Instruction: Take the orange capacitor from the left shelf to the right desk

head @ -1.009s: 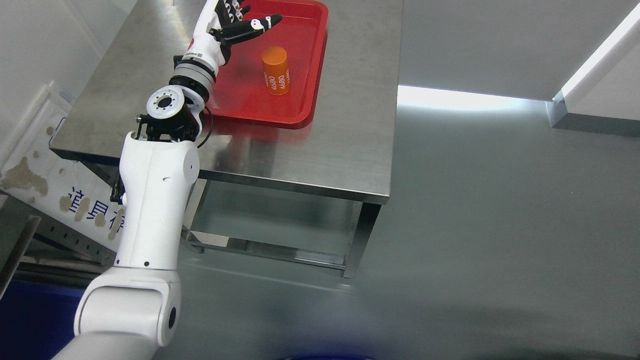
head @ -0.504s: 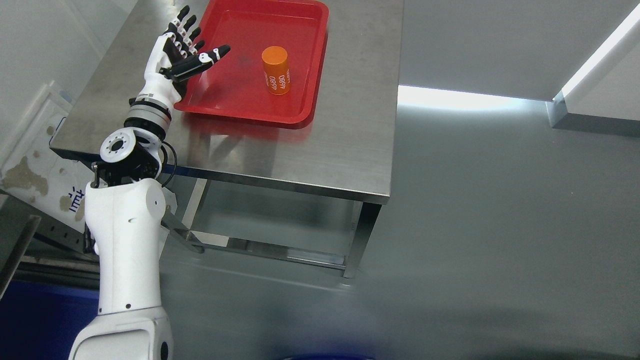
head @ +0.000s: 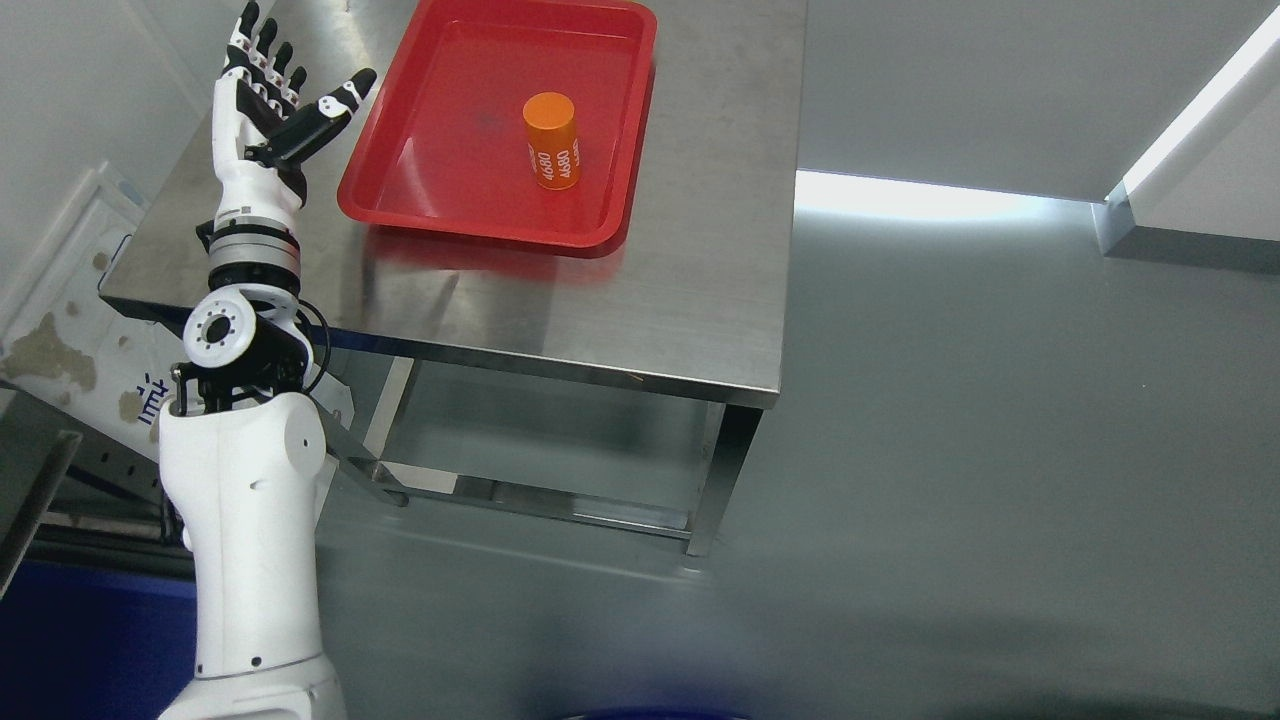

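Head view: the orange capacitor stands upright inside the red tray, toward its right side, white print on its wall. The tray rests on the steel table. The left hand is raised above the table's left edge, beside the tray and well apart from the capacitor, fingers spread wide, thumb extended, holding nothing. Grey floor lies to the right.

red tray far rim cut off by top edge, steel table likewise, wall sign perhaps partly hidden
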